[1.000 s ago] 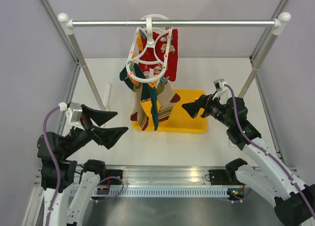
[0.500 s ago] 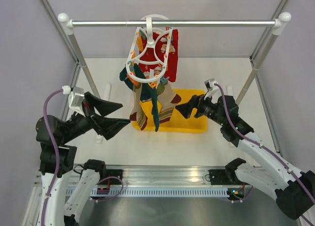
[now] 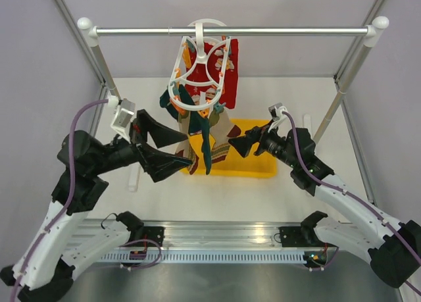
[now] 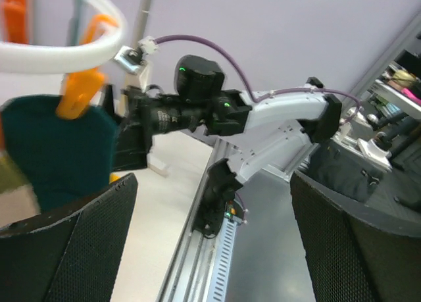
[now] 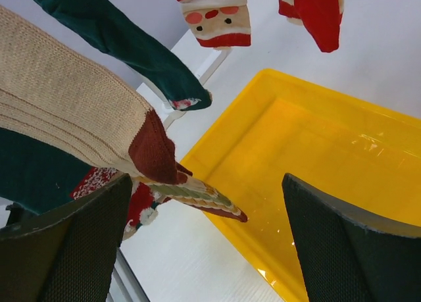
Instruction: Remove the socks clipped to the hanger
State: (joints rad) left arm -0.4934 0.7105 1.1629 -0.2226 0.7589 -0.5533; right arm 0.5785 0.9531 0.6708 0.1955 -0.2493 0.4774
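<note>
Top external view, from the left: my left claw (image 3: 188, 149) is spread wide and holds nothing. Its two black fingers (image 3: 164, 136) point right at the low ends of the socks (image 3: 204, 141). From above I cannot tell whether the tips touch cloth. In the left wrist view the gap between my fingers is bare, with a teal sock (image 4: 59, 151) and an orange peg (image 4: 79, 95) off to the left under the white ring of the hanger (image 4: 59, 52).

The hanger (image 3: 200, 72) hangs by its hook from the metal rail (image 3: 276, 31) at the middle of the frame. The socks are clipped to it: red ones high at the back, teal and beige striped ones trailing lower at the front, their toes over the left end of the yellow tray (image 3: 256, 162) on the white worktop (image 3: 296, 111).

To the right, my right claw (image 3: 235, 146) faces the socks from the other side, just beside them, above the tray. It too stands fully apart and grips nothing. In the right wrist view a beige sock (image 5: 66, 118) with a brown toe hangs just ahead of my left-hand finger (image 5: 59, 249). A teal sock (image 5: 118, 45) and red ones dangle above, with the tray (image 5: 316, 157) below.
</note>
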